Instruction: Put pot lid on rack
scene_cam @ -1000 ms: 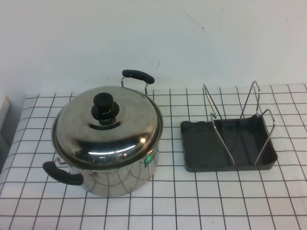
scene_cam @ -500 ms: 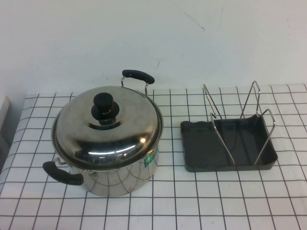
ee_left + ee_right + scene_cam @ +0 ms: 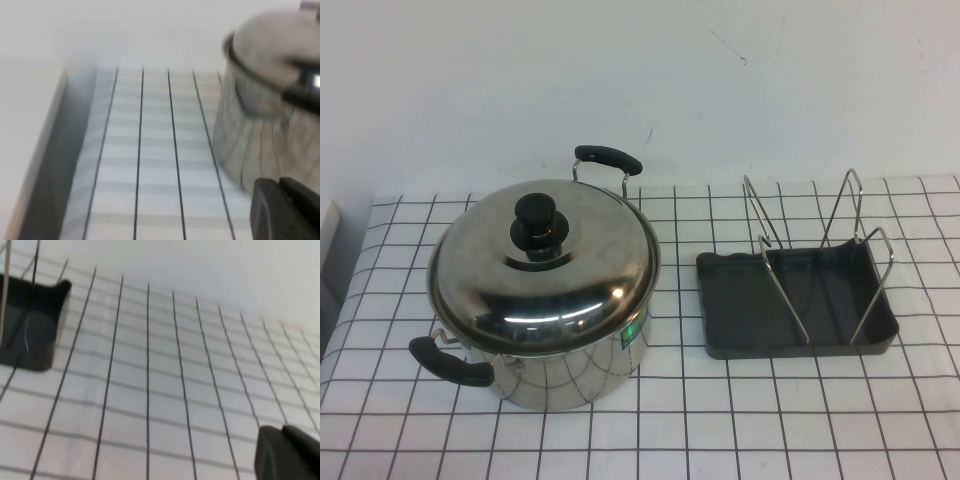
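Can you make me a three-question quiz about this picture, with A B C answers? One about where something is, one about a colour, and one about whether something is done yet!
1. Where is the rack?
A. Right of the pot
B. Left of the pot
C. Inside the pot

2. What colour is the lid's knob?
A. Red
B. Black
C. White

3. Where is the lid now?
A. In the rack
B. Flat on the table
C. On the pot

Answers: 1 A, the rack sits to the pot's right. 2 B, the knob is black. 3 C, the lid covers the pot. The left gripper waits beside the pot, the right gripper over the cloth beside the rack.
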Tool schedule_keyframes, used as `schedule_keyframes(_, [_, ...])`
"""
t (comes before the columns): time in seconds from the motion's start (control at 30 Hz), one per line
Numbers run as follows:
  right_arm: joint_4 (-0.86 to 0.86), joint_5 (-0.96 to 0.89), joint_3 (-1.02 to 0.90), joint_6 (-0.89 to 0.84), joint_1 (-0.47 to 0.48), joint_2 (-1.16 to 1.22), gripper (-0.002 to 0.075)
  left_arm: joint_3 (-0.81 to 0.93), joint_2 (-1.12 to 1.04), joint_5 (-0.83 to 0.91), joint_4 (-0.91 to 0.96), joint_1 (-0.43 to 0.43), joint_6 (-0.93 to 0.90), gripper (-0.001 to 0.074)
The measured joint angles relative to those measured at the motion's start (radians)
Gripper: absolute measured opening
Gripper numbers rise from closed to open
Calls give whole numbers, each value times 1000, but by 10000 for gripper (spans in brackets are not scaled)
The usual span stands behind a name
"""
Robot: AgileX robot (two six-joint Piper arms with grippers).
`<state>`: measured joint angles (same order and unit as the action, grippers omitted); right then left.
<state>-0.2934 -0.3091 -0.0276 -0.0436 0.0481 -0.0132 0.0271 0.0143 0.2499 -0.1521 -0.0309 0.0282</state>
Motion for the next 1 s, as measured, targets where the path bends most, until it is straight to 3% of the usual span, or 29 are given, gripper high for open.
schedule_keyframes(0.33, [-29, 668, 0, 7, 0, 0, -3, 0, 0, -575, -4, 0, -2, -2])
schedule_keyframes(0.5, [-10, 934, 0, 20, 0, 0, -3, 0, 0, -749, -9, 0, -2, -2])
schedule_keyframes(0.73, [90, 923, 0, 34, 0, 0, -3, 0, 0, -832, -11, 0, -3, -2])
schedule_keyframes(1.0, [107, 416, 175, 35, 0, 0, -3, 0, 0, -830, -108, 0, 1, -2])
